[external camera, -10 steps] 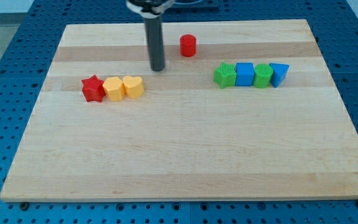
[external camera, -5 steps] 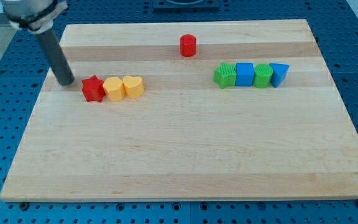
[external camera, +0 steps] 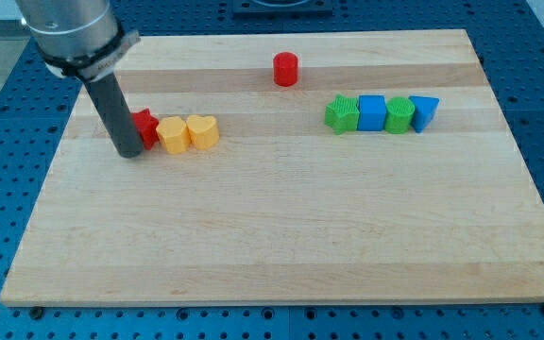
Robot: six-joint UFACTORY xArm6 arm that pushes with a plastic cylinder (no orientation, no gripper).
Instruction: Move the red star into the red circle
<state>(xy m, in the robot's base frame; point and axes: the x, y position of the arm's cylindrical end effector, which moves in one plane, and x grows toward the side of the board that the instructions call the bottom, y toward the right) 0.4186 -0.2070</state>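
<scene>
The red star lies at the view's left on the wooden board, partly hidden behind my rod. My tip rests on the board just at the star's lower left side, touching or nearly touching it. The red circle block stands near the view's top, well to the right of the star and apart from it.
A yellow hexagon-like block and a yellow heart line up right of the star. At the view's right is a row: green block, blue cube, green block, blue triangle.
My rod swept from the board's top middle to the far left, then came down and right to the star's lower left. The red star has shifted slightly toward the back; the other blocks have not visibly moved.
</scene>
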